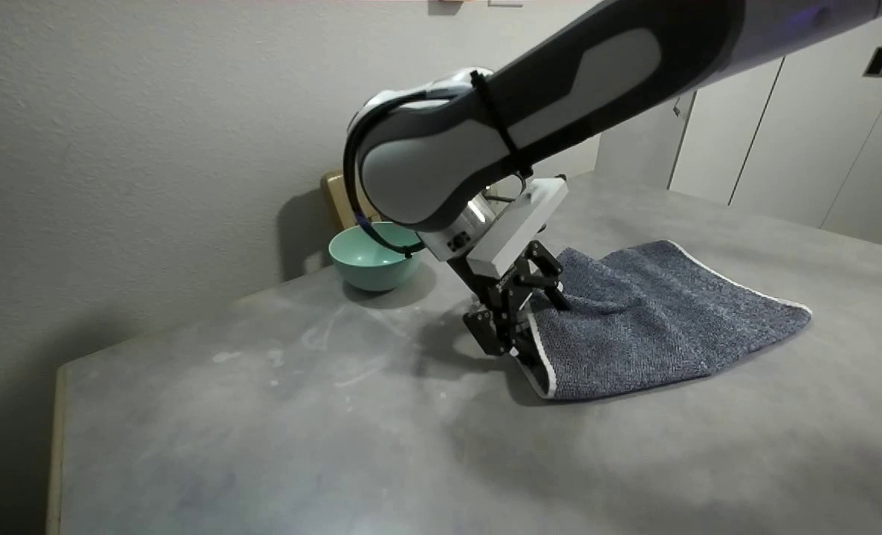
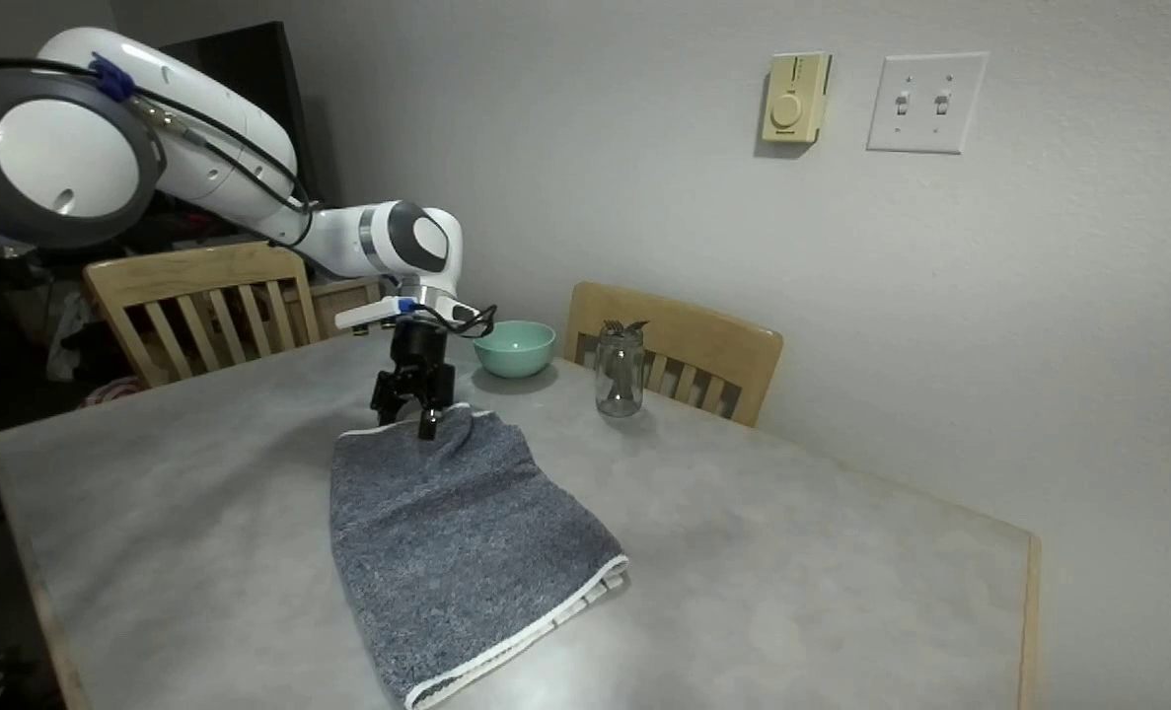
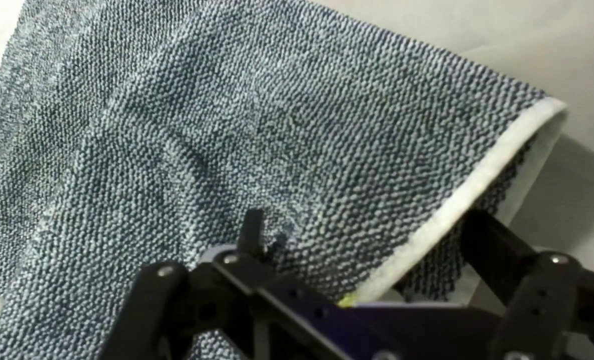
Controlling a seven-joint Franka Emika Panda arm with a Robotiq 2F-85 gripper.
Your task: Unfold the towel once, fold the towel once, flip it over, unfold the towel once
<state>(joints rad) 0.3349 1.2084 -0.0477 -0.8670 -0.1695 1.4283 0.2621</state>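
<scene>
As a folded blue-grey towel point(image 2: 467, 532) lies on the counter point(image 2: 822, 562), the end effector point(image 3: 366, 220) straddles its upper layer's white hem point(image 3: 449, 211), jaws spread, near a teal bowl point(image 2: 515, 349); pinching that layer alone, then lifting slowly, should open the fold cleanly.

The towel point(image 2: 467, 532) was nubbly cloth with smoother edging point(image 3: 447, 220), the bench point(image 2: 792, 572) smooth and faintly glossy, the pincer point(image 3: 364, 222) matt, perhaps metal. In an exterior view, at three o'clock from the smooth bowl point(image 2: 514, 353), the jar point(image 2: 620, 380) was glass.
</scene>
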